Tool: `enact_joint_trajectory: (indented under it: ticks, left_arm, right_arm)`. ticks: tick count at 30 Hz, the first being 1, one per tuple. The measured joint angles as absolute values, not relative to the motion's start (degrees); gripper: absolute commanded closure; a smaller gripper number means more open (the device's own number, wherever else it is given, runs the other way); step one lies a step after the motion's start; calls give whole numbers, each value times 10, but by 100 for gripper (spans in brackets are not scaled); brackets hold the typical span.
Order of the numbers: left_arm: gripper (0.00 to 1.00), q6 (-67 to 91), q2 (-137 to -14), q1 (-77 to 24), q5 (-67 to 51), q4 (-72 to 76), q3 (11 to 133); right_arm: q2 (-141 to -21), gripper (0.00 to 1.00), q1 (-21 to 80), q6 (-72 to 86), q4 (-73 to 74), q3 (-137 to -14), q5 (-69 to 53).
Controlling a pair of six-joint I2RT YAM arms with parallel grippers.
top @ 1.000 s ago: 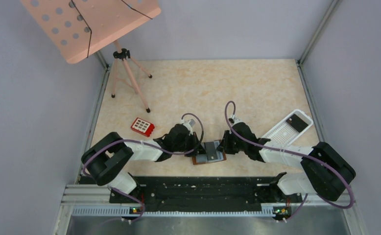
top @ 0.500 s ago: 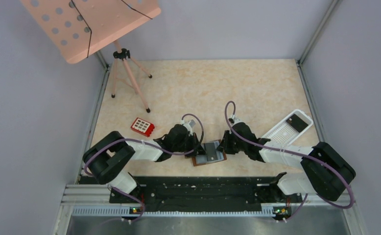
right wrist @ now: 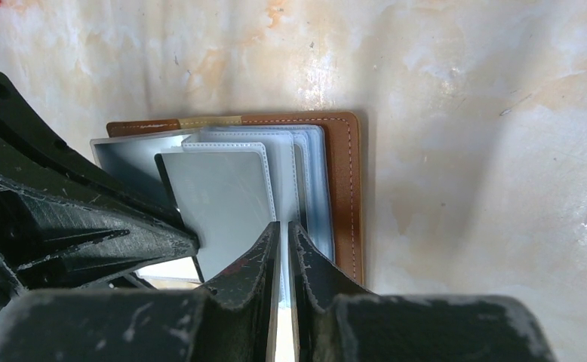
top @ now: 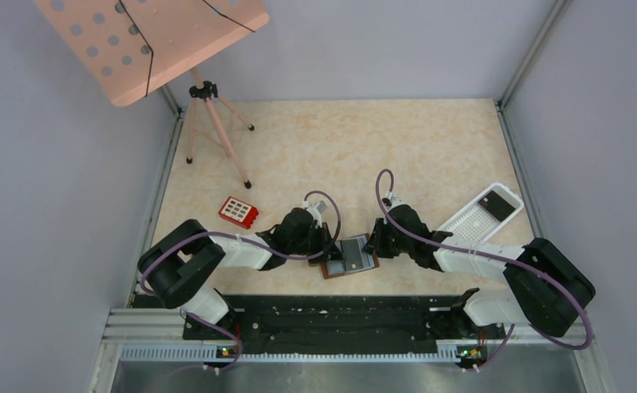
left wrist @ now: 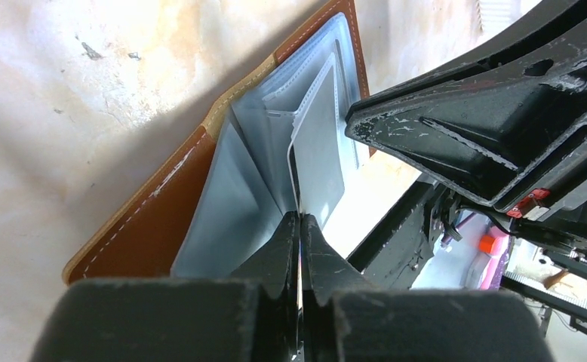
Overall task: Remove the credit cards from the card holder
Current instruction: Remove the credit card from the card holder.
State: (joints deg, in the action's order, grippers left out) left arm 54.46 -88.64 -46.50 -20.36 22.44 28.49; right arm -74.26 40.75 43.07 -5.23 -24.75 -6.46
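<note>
The card holder (top: 352, 260) lies open on the table (top: 364, 147), between both grippers. The left gripper (left wrist: 299, 222) pinches a clear pocket (left wrist: 317, 151) tight to get a card out. The right gripper (right wrist: 283, 230), almost closed, nips a thin sheet (right wrist: 284, 181), probably to hold it steady.

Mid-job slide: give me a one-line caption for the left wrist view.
Left pincer shut on a clear sleeve of the open brown card holder, right pincer alongside.
</note>
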Motion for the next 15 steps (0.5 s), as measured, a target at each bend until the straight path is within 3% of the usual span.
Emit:
enact_joint_trajectory:
  ticks: [1,3,5,15]
  left_arm:
    - [100,544,-886,-465,-204,225,285]
    - [82,543,-884,-465,-204,225,285]
    - [99,538,-883,-465,-204,223,285]
    - [100,532,-882,-464,-213,222,284]
  right_arm:
    - [-743,91,408,430,-52,-248,-65]
    - [-743,91,408,431,-52,-248,-65]
    - [-743,91,408,431,-52,-248,-65]
    - [-743,91,408,430,-51,-248,-65]
